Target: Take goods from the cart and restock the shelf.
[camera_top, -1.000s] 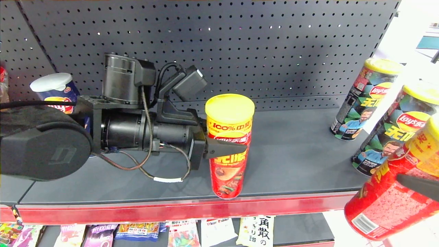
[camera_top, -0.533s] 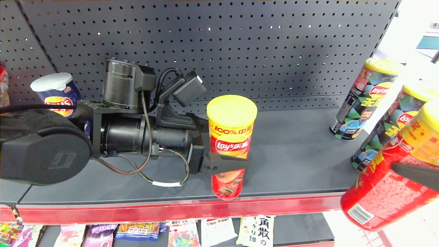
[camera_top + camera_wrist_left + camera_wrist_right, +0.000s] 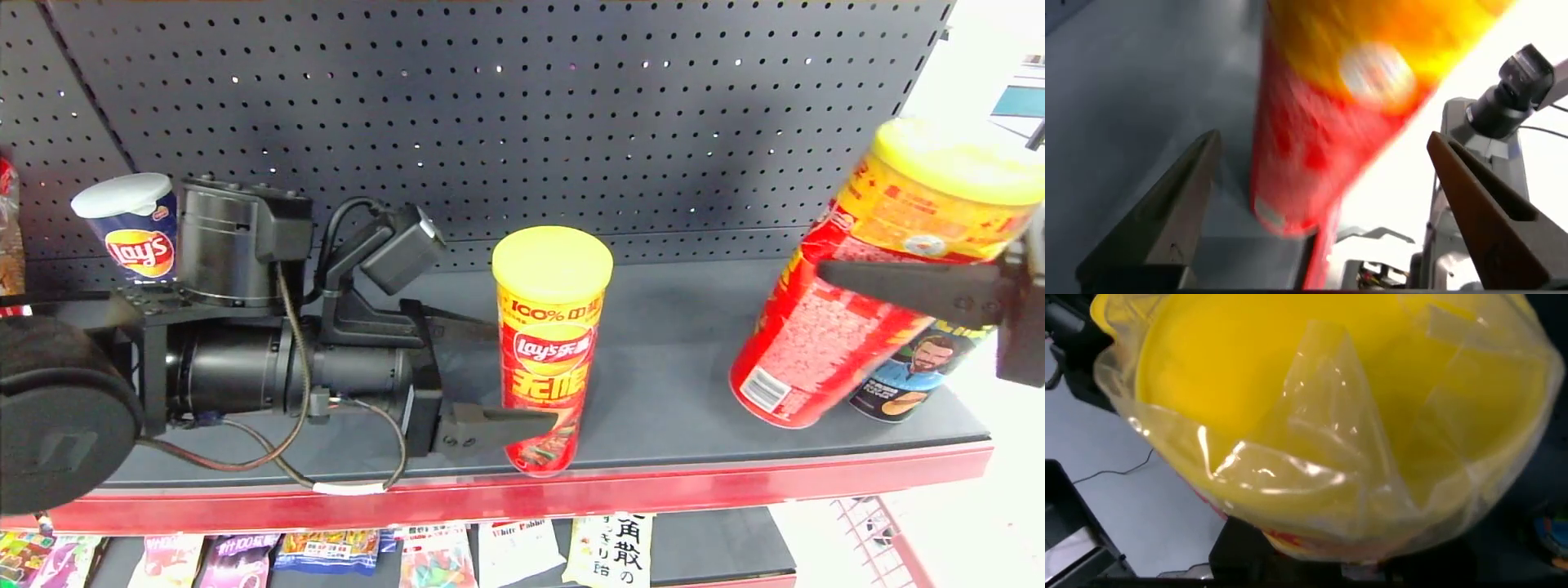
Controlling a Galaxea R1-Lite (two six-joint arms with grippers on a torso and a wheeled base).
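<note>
A red chip can with a yellow lid [image 3: 549, 351] stands upright near the shelf's [image 3: 669, 384] front edge. My left gripper [image 3: 526, 371] is open at the can's left side, and the can's lower part sits between its fingertips. In the left wrist view the can [image 3: 1315, 147] stands just beyond the spread fingers [image 3: 1167, 204]. My right gripper [image 3: 865, 282] is shut on a second red can [image 3: 824, 327], held tilted over the right end of the shelf. Its wrapped yellow lid [image 3: 1315, 416] faces the right wrist camera.
A blue can with a white lid [image 3: 135, 224] stands at the back left. A dark can [image 3: 898, 384] is partly hidden behind the held can. The pegboard [image 3: 571, 122] closes the back. A red lip [image 3: 653, 490] runs along the front, with snack packets [image 3: 433, 555] hanging below.
My left gripper slid down the middle can, opened and drew back to the left. The right arm raised its tilted can from low right up over the shelf's right end.
</note>
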